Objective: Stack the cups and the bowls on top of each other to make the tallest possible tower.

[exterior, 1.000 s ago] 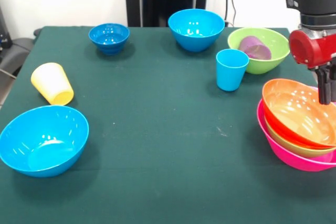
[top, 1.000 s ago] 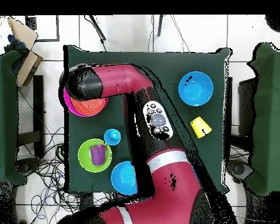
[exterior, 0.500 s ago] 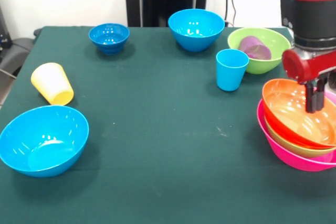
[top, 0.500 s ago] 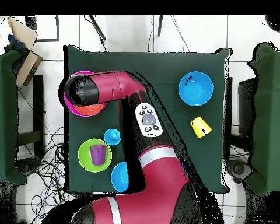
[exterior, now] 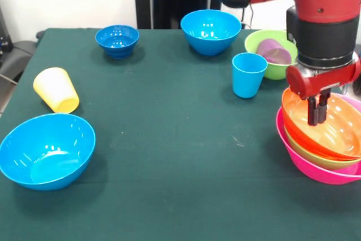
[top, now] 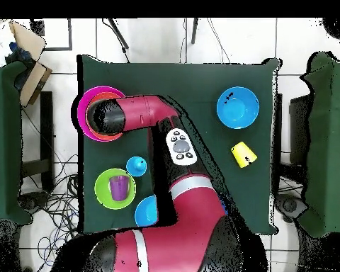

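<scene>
Purple cup (exterior: 274, 51) in green bowl (exterior: 265, 66) — claw (exterior: 316, 118) closed, empty, over orange bowl (exterior: 333, 134).

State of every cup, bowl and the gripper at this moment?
Gripper: shut, empty, above orange bowl.
Orange bowl: nested atop stack.
Pink bowl: stack bottom.
Light blue cup: upright.
Yellow cup: on its side.
Purple cup: lying in lime-green bowl.
</scene>
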